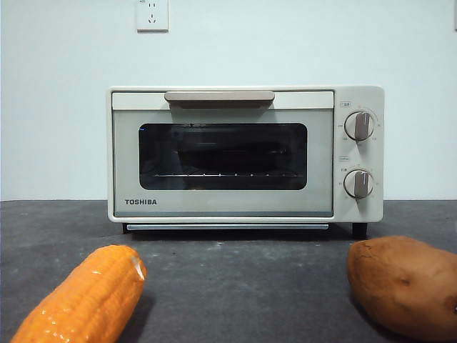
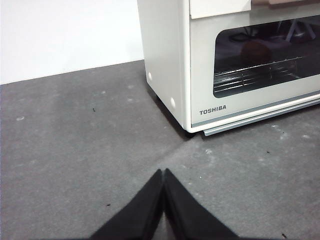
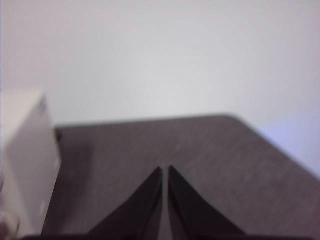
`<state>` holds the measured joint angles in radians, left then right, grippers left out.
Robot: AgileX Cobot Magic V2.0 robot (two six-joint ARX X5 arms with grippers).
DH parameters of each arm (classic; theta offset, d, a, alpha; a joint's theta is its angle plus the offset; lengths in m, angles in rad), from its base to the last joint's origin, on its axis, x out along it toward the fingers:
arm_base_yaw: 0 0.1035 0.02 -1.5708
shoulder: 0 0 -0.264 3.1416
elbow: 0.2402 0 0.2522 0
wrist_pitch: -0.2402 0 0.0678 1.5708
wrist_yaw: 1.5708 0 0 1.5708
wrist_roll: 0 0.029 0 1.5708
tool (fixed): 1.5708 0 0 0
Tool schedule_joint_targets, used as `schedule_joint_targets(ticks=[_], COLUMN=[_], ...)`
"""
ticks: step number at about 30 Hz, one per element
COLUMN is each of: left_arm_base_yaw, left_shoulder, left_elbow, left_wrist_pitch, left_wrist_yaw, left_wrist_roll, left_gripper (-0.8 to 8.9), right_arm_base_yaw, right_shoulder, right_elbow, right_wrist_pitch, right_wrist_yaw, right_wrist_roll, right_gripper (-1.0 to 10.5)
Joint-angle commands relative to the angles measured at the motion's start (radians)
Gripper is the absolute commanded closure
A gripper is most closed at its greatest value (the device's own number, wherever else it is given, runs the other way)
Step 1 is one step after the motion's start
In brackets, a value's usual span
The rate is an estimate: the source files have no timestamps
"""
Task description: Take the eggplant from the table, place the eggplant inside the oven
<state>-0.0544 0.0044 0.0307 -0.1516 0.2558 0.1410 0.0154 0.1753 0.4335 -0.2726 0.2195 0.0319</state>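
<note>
The cream-white Toshiba oven (image 1: pixel 245 153) stands at the back of the dark grey table (image 1: pixel 243 279) with its glass door closed. Behind the glass a dark long shape lies on the wire rack; I cannot tell whether it is the eggplant. No eggplant shows on the table. My left gripper (image 2: pixel 164 172) is shut and empty above the table, off the oven's (image 2: pixel 225 65) front corner. My right gripper (image 3: pixel 165 170) is shut and empty over bare table beside the oven's side wall (image 3: pixel 25 160). Neither gripper appears in the front view.
An orange corn cob (image 1: pixel 86 296) lies at the front left and a brown sweet potato (image 1: pixel 403 282) at the front right. A wall socket (image 1: pixel 152 14) sits on the white wall behind. The table's far corner (image 3: pixel 235 120) shows in the right wrist view.
</note>
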Motion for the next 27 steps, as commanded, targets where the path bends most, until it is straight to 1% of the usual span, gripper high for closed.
schedule_joint_targets(ticks=[1,4,7,9,11,16,20,24,27], left_arm_base_yaw=[0.002,0.002,0.002,0.002,0.002,0.002,0.002,0.002,0.002], left_shoulder=[-0.001,-0.001,-0.001,-0.001,-0.002,-0.001,-0.002,-0.001,-0.001], left_elbow=[-0.027,-0.027,-0.027,-0.027,-0.027,-0.027,-0.027,-0.027,-0.027], left_wrist_pitch=[0.014,0.014,0.014,0.014,0.014,0.014,0.014,0.014,0.014], left_wrist_yaw=[-0.002,-0.002,-0.002,-0.002,-0.002,-0.002,-0.002,-0.002,-0.002], left_wrist_roll=[0.005,0.005,0.005,0.005,0.005,0.005,0.005,0.005,0.005], left_gripper=[8.07,8.07,8.07,8.07,8.07,8.07,8.08,8.08,8.08], right_arm_base_yaw=[-0.016,-0.018,-0.018,-0.017,-0.017,-0.017,-0.016,-0.017,-0.017], right_shoulder=[0.003,0.002,-0.019,-0.049,-0.075,-0.146,-0.172,-0.172,-0.172], right_elbow=[-0.069,-0.15,-0.22,-0.268,-0.302,-0.384,-0.418,-0.423,-0.423], right_wrist_pitch=[0.007,0.01,0.012,0.013,0.015,0.029,0.105,0.099,0.105], right_wrist_yaw=[-0.021,-0.022,-0.023,-0.05,-0.081,-0.187,-0.264,-0.281,-0.275], right_wrist_roll=[0.011,0.027,0.071,0.085,0.085,0.085,0.08,0.081,0.081], right_gripper=[9.4,9.4,9.4,9.4,9.4,9.4,9.4,9.4,9.4])
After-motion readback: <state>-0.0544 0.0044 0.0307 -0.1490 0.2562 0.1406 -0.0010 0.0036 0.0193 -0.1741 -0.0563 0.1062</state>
